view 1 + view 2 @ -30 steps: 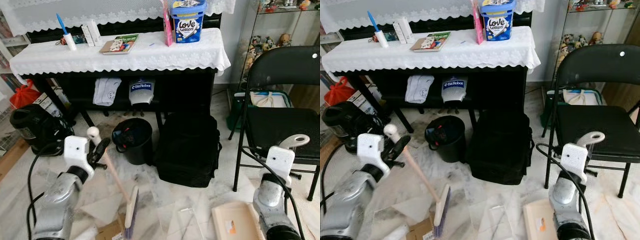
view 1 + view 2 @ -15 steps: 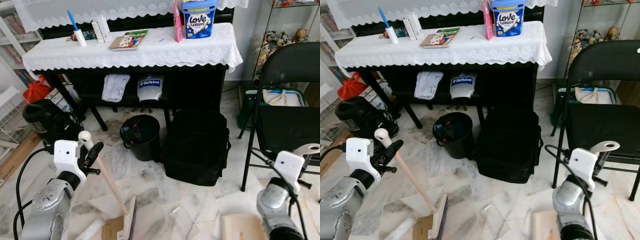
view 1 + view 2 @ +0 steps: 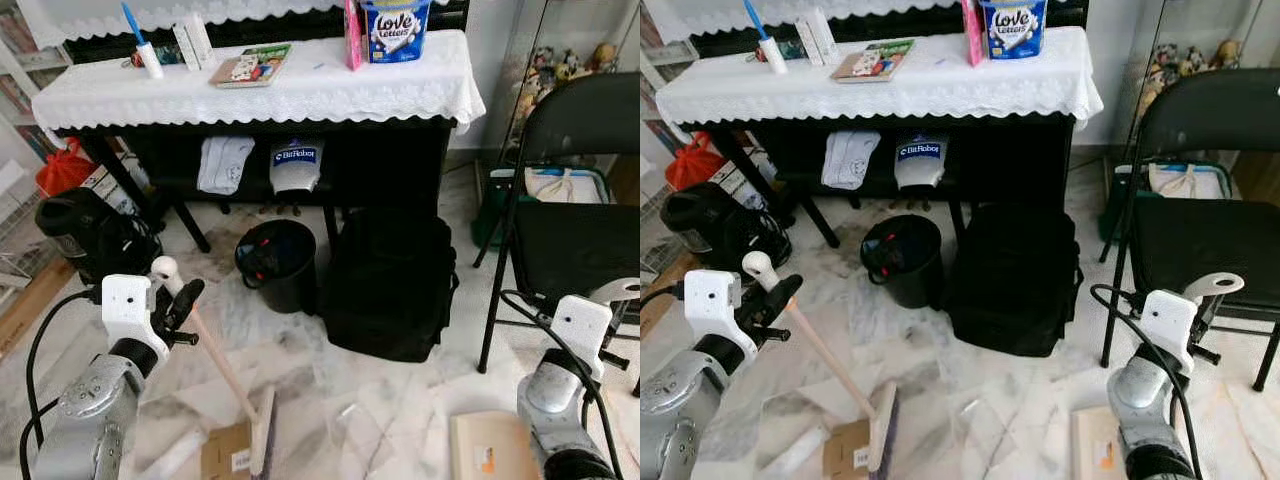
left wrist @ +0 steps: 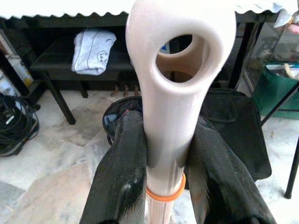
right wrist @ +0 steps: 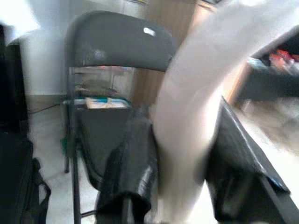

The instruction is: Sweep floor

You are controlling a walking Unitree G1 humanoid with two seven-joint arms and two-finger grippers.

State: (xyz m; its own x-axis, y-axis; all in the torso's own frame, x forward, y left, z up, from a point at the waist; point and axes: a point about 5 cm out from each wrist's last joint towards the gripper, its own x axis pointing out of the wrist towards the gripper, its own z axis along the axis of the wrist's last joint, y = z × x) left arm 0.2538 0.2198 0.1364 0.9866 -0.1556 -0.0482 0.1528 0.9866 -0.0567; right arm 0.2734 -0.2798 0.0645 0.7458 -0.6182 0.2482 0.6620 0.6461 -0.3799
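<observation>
A broom with a pale pink handle (image 3: 205, 345) slants down to its brush head (image 3: 263, 438) on the marble floor. My left gripper (image 3: 183, 306) is shut on the handle just below its looped end (image 4: 180, 60). A brown cardboard piece (image 3: 228, 452) lies against the brush head. At the lower right a cream dustpan (image 3: 492, 452) rests on the floor. Its white handle (image 5: 187, 135) rises into my right gripper (image 3: 1202, 318), which is shut on it beside the chair.
A black bin (image 3: 278, 262) and a black backpack (image 3: 390, 285) stand under a table with a white lace cloth (image 3: 270, 95). A black folding chair (image 3: 580, 240) is at right, a black appliance with cables (image 3: 85, 235) at left. A clear plastic scrap (image 3: 345, 425) lies on the floor.
The whole view has shifted as the camera moved. Both grippers keep their hold, and the brush head stays by the cardboard.
</observation>
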